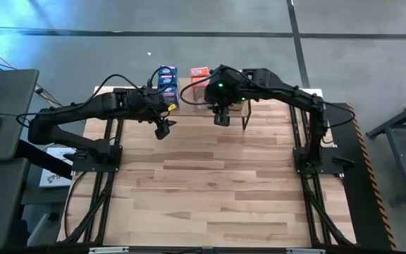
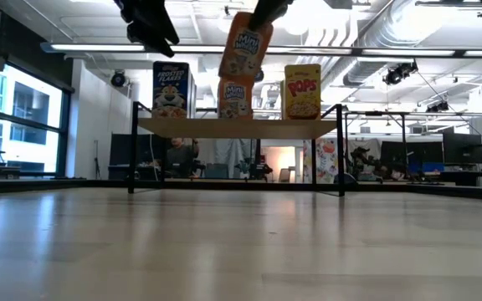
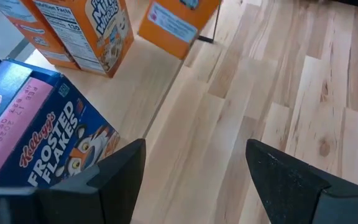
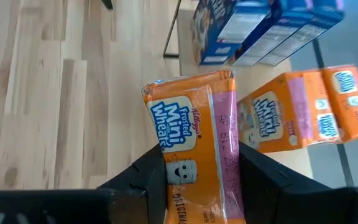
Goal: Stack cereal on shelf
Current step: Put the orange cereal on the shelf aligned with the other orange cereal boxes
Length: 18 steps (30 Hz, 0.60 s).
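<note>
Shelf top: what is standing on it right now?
On the shelf stand a blue Frosted Flakes box, an orange Mini Wheats box and a yellow Pops box. Boxes behind these are covered. The right gripper holds another Mini Wheats box above.

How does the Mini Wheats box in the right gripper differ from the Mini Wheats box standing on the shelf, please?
The held Mini Wheats box hangs tilted in the air, clamped by the right gripper; the shelf Mini Wheats box stands upright on the shelf, with nothing gripping it. The held one sits higher, just above the other. Both are orange with the same printed front.
</note>
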Each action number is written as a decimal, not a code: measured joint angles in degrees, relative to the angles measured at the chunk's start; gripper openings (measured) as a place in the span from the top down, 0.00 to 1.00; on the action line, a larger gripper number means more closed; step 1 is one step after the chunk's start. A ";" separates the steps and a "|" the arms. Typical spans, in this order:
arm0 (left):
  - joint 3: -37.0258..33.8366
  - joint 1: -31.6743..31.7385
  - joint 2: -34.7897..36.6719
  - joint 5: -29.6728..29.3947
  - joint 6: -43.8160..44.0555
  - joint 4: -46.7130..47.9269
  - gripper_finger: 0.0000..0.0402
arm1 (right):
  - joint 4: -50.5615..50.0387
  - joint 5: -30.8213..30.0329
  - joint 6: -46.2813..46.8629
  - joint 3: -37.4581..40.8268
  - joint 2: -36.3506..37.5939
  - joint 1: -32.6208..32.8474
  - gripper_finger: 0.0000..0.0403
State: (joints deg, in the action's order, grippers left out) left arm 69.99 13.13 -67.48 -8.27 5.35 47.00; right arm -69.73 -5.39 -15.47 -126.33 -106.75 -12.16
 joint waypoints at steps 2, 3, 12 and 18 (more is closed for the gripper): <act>-0.02 0.00 0.00 0.04 0.39 0.00 0.33 | -3.11 0.02 -0.06 -3.58 -2.45 0.00 0.64; -0.02 0.00 0.00 0.06 0.29 0.02 0.33 | -4.41 0.01 -0.07 -5.28 -3.65 -0.01 0.64; -0.04 -0.02 0.00 0.11 -0.97 -0.09 0.33 | -6.54 0.00 -3.33 -5.98 -7.37 -2.96 0.64; -0.05 -0.02 0.00 0.04 -1.05 -0.30 0.33 | -5.00 1.03 -6.58 -6.00 -8.16 -5.34 0.64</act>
State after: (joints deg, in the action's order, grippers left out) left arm 69.95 13.10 -67.48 -8.23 4.29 46.70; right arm -74.73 -4.35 -22.04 -132.33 -114.90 -17.50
